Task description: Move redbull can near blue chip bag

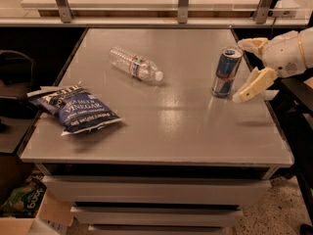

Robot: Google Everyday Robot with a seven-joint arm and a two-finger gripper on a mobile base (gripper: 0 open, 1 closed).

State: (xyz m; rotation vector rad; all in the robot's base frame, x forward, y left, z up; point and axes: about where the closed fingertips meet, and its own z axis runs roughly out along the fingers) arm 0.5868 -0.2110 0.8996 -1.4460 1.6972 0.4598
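Note:
The redbull can (pixel 226 72) stands upright on the right side of the grey table (pixel 171 121). The blue chip bag (pixel 78 110) lies flat near the table's left front edge. My gripper (pixel 245 68) comes in from the right, just to the right of the can and at its height. Its cream fingers (pixel 255 84) are spread wide apart, one by the can's top and one by its base. It holds nothing and does not touch the can.
A clear plastic water bottle (pixel 135 63) lies on its side in the table's back middle. A metal rail frame (pixel 183 1) runs along the back. A green bag (pixel 22 199) in a cardboard box sits on the floor at the lower left.

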